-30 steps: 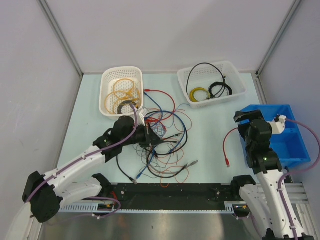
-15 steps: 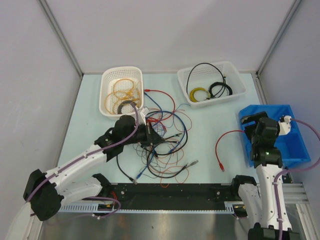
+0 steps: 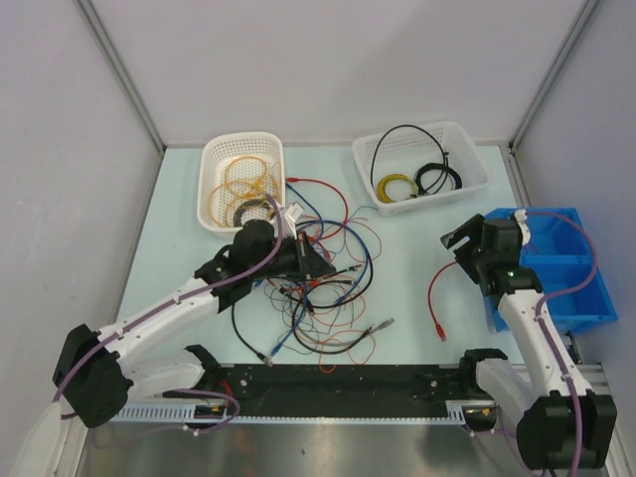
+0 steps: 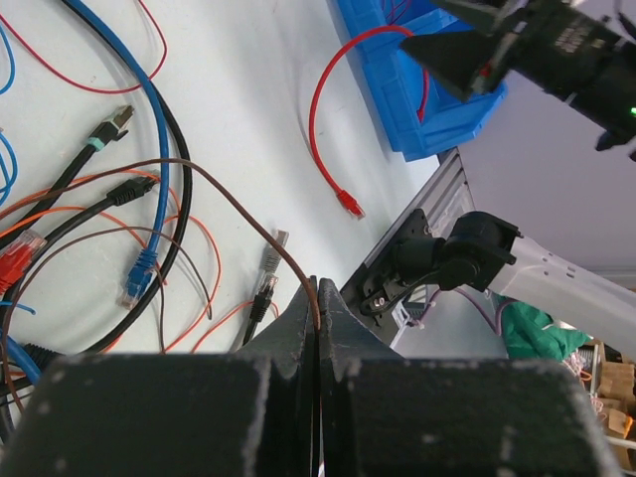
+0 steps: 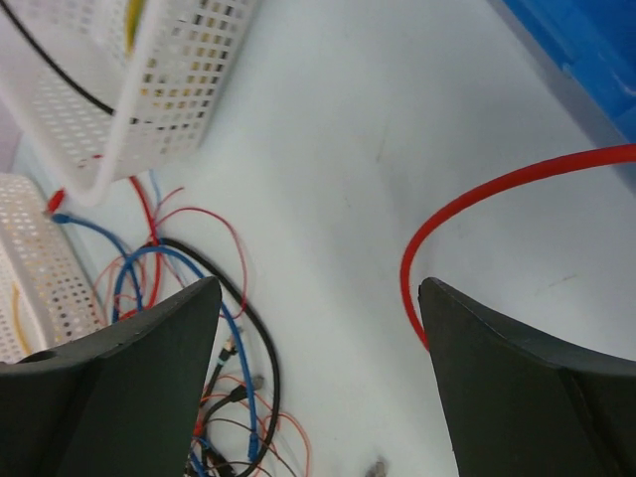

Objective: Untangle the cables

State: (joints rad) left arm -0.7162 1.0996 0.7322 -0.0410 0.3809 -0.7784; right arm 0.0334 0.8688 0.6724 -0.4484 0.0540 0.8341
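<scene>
Cables [image 3: 333, 298] lie in a loose tangle mid-table [image 3: 179, 229], just in front of the left white basket [image 3: 209, 159]. Your left gripper [image 4: 318, 318] sits over the heap, its jaws pressed together on a thin brown wire [image 4: 189, 161]. One red cable [image 4: 313, 119] lies apart to the right, beside the blue bin [image 3: 571, 298]. Your right gripper [image 5: 318, 368] hangs above that cable, jaws spread and holding nothing.

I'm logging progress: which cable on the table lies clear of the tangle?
The red cable trailing from the blue bin; every other loose cable is caught in the central tangle.
</scene>
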